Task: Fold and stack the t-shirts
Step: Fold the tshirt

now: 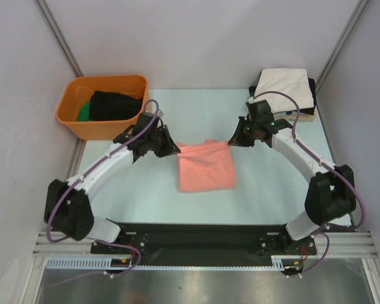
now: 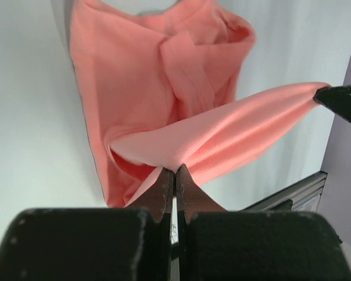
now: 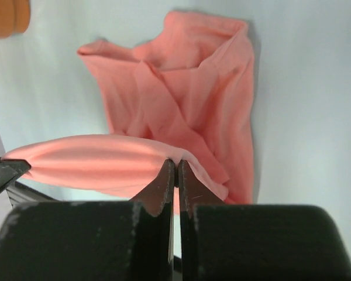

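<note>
The salmon-pink t-shirt (image 1: 206,168) lies partly folded in the middle of the table, its far edge lifted and stretched between both grippers. My left gripper (image 1: 175,150) is shut on that edge's left corner, and in the left wrist view the gripper (image 2: 175,170) pinches the pink cloth (image 2: 146,82). My right gripper (image 1: 231,140) is shut on the right corner; the right wrist view shows the gripper (image 3: 176,164) closed on the pink cloth (image 3: 187,88). Folded t-shirts are stacked at the back right, cream-white (image 1: 283,85) on top, with black and tan (image 1: 306,117) edges showing beneath.
An orange tub (image 1: 101,104) stands at the back left holding black cloth (image 1: 116,104) and something green. Grey walls close in on the left, right and back. The arm bases sit on a black rail (image 1: 202,237) at the near edge.
</note>
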`<state>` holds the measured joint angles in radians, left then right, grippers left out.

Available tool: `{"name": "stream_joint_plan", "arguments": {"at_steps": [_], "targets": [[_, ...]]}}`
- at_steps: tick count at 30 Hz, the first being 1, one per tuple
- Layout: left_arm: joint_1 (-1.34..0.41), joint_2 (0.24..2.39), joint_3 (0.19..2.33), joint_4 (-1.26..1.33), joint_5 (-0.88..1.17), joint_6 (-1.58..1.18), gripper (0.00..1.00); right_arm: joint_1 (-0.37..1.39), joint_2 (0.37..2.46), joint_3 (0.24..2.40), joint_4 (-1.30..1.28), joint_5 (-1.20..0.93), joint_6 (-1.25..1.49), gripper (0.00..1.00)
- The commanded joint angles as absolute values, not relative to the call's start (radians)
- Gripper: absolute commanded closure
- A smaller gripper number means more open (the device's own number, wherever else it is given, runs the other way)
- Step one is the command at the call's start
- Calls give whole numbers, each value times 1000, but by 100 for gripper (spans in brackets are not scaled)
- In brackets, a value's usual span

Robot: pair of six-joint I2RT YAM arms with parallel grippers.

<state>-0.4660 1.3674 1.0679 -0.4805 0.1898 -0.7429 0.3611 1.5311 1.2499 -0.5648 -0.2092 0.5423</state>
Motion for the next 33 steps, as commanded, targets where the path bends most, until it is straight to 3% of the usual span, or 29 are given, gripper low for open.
{"name": "stream_joint_plan", "arguments": {"at_steps": [1,11,27,28,29,30,31,32,33], "targets": [[-397,1494,1149,-466,282,-658,100,321,1624,1322,-532,-192,488,100],[-307,1779,1363,-506,305,-611,100,295,1934,1594,-584,-238,465,100],[-229,2184,1805,-745,275,-549,100,270,2247,1911,-641,-221,469,100],[-227,2190,1818,-746,275,-558,100,267,2272,1930,-649,-241,459,88],[-221,2195,1836,-746,278,-558,95,262,2282,1969,-649,-251,447,70],[-221,2195,1853,-774,273,-561,88,259,2290,1998,-658,-256,433,52],[-221,2188,1868,-785,265,-566,75,258,2299,2028,-698,-250,398,33],[-221,2172,1877,-787,261,-568,61,253,2295,2058,-715,-242,384,27],[-222,2131,1881,-787,243,-569,56,247,2283,2090,-730,-235,374,23]]}}
